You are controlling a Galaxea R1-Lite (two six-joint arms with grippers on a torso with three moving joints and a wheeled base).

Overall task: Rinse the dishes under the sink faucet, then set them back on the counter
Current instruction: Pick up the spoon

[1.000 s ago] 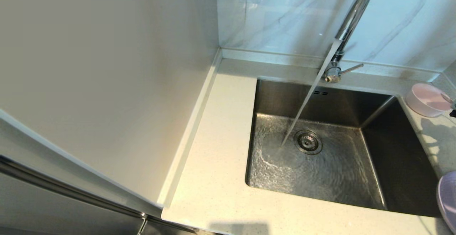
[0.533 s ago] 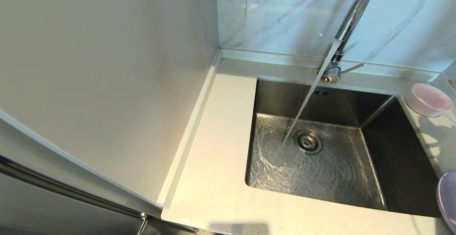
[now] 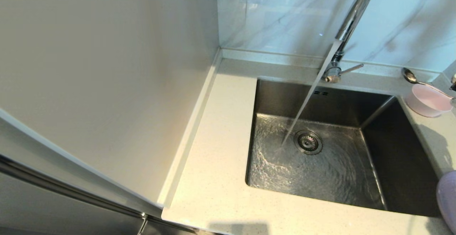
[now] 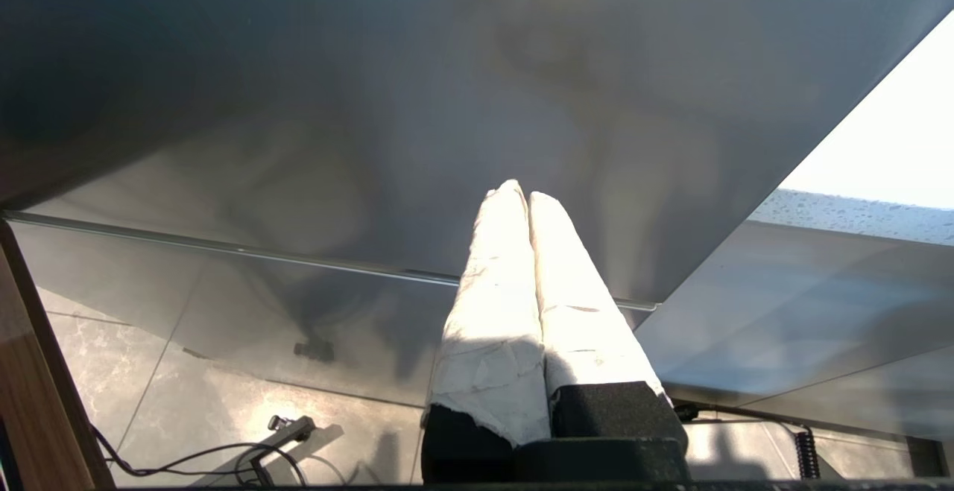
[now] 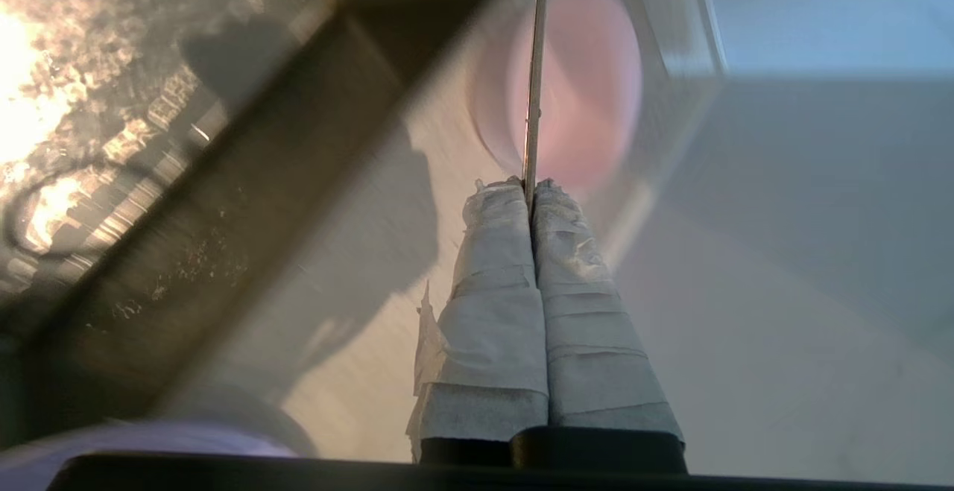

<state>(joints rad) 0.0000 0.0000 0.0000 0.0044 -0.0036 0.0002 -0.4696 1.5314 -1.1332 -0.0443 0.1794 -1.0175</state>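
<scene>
Water runs from the chrome faucet into the steel sink beside the drain strainer. The pink bowl stands on the counter at the sink's back right corner. A silver spoon is held above the bowl, its scoop toward the back wall. My right gripper is shut on the spoon's handle, with the bowl beyond the fingertips. The lilac plate lies at the right edge. My left gripper is shut and empty, parked low, away from the sink.
A tall cream side panel closes off the counter on the left. The marble wall rises behind the faucet. The faucet's side lever points right. Cabinet fronts and floor tiles with a cable show in the left wrist view.
The spoon has been lifted out of the bowl and now hangs above it, scoop toward the back wall. Half a second ago it was out of the head view. Water keeps running.
</scene>
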